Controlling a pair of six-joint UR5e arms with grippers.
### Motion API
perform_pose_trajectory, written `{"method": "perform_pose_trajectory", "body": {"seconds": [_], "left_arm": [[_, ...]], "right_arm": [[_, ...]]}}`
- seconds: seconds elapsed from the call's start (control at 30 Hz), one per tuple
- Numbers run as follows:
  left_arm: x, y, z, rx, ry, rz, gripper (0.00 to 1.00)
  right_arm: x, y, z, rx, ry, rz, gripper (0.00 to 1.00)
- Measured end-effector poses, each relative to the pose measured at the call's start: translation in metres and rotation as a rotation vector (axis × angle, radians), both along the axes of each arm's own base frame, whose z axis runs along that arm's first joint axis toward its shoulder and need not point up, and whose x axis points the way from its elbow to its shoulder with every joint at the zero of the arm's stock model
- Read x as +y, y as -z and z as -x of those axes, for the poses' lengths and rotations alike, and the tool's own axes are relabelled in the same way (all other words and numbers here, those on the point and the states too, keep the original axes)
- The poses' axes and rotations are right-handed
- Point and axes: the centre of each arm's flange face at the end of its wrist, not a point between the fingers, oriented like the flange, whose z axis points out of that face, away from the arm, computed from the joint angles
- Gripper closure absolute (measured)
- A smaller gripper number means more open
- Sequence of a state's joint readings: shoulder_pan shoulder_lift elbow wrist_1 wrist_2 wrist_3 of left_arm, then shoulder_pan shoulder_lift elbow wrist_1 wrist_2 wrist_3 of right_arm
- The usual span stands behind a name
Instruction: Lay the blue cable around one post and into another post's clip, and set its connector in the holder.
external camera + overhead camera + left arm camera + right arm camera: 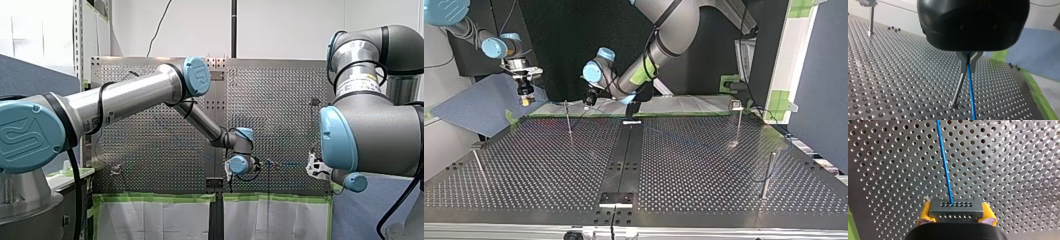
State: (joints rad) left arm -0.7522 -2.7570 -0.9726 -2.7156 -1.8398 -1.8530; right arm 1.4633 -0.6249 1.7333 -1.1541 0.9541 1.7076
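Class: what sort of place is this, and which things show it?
Likely a robotics lab bench: two grey industrial arms with blue joint caps, a dark perforated metal table with thin metal posts, green tape along its edge.

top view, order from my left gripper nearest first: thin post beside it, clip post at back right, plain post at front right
From my left gripper:
1. Thin post, beside it, toward the view's left.
2. Clip post, back right.
3. Plain post, front right, nearest the camera.
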Motion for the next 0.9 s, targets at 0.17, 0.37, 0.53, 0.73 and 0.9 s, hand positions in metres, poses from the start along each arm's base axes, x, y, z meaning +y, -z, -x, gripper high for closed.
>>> {"method": "perform_pose_trajectory", "body": {"seconds": [0.17, 0.37, 0.53, 0.73, 0.9], "left_arm": [[0.003, 0.0, -0.004, 0.001, -0.003, 0.0, 1.0], [0.005, 0.0, -0.005, 0.007, -0.004, -0.004, 1.0], [0.005, 0.001, -0.004, 0.016, 0.005, -0.008, 0.94], [0.001, 0.001, 0.001, 0.025, 0.03, -0.009, 0.57], [-0.006, 0.001, 0.009, 0.026, 0.059, -0.013, 0.19]], "right_arm": [[-0.003, -0.002, 0.0, 0.0, -0.001, 0.007, 1.0], [-0.004, -0.003, -0.001, 0.003, -0.002, 0.008, 1.0], [-0.004, -0.003, -0.001, 0.004, -0.002, 0.009, 1.0], [-0.004, -0.003, -0.003, 0.008, -0.005, 0.011, 1.0], [-0.004, -0.003, -0.004, 0.011, -0.006, 0.013, 1.0]]}}
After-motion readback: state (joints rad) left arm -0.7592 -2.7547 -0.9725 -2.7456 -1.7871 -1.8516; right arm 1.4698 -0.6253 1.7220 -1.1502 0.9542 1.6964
